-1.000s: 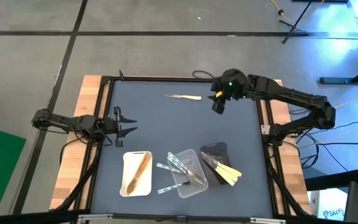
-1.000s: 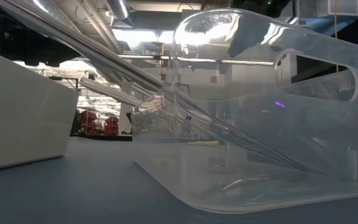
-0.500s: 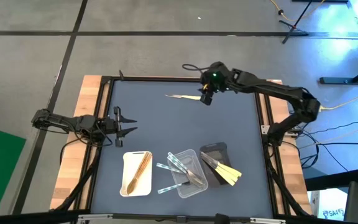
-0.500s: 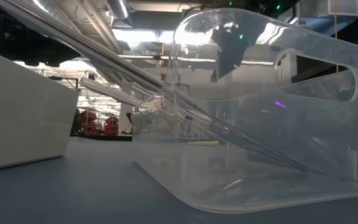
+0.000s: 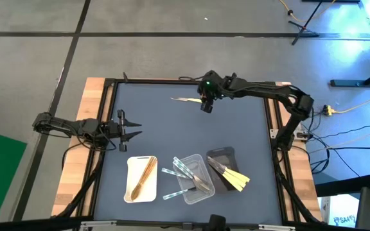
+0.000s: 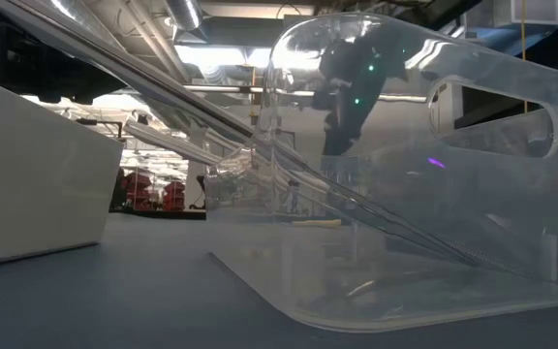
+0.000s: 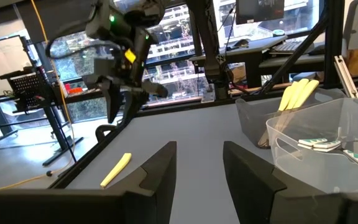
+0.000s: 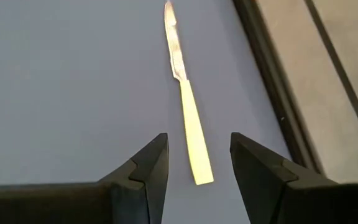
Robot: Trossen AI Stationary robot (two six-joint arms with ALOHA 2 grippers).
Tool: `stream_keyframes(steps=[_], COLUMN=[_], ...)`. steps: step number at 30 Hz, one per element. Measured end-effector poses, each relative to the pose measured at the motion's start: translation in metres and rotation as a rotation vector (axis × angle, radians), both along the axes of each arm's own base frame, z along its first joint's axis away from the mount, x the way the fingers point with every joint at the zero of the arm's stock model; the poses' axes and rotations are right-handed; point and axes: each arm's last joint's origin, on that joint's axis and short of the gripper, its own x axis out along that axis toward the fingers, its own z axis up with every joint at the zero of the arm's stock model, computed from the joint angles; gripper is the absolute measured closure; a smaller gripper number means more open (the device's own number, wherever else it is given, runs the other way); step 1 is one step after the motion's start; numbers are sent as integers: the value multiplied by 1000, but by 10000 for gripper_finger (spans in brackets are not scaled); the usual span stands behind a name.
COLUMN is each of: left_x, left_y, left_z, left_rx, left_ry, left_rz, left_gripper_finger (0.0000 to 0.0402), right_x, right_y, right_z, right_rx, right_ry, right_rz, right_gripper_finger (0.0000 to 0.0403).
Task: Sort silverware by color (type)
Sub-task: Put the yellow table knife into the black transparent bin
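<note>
A pale yellow knife (image 5: 189, 99) lies flat on the grey table near its far edge, apart from the rest of the silverware. My right gripper (image 5: 205, 105) hovers open just above the knife's handle end (image 8: 196, 163), slanting down, with one finger on either side and neither touching. It also shows through the clear tray's wall in the low view (image 6: 342, 126). My left gripper (image 5: 131, 128) waits open and level at the table's left edge. Brown wooden pieces (image 5: 145, 176) lie in the white tray, ones (image 5: 186, 170) with teal-and-white patterned handles in the clear tray, and pale yellow ones (image 5: 234, 179) stick out of the black tray.
The white tray (image 5: 131, 191), clear tray (image 5: 201, 193) and black tray (image 5: 223, 154) stand in a row near the table's front edge. A raised black frame (image 8: 272, 87) runs along the table's far edge, close beside the knife. Bare grey table (image 5: 172, 131) lies between the knife and the trays.
My right gripper has swung toward the table's left along the far edge and come down, tipping more steeply, until it hangs over the pale yellow knife's handle end. Its fingers have stayed open. The knife has not moved.
</note>
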Motion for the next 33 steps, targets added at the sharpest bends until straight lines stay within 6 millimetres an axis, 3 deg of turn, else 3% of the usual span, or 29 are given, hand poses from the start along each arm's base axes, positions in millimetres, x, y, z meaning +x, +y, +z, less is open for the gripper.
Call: stream_keyframes(steps=[17, 33], left_x=[0, 0], left_y=[0, 0], left_z=[0, 0], left_rx=[0, 0], left_ry=[0, -1], left_rz=[1, 2], left_gripper_finger=[276, 276], right_x=[15, 14], right_y=[-8, -34], right_z=[-61, -85], right_rx=[25, 21], right_ry=[170, 163], right_rz=[46, 2], right_gripper_finger=[243, 243])
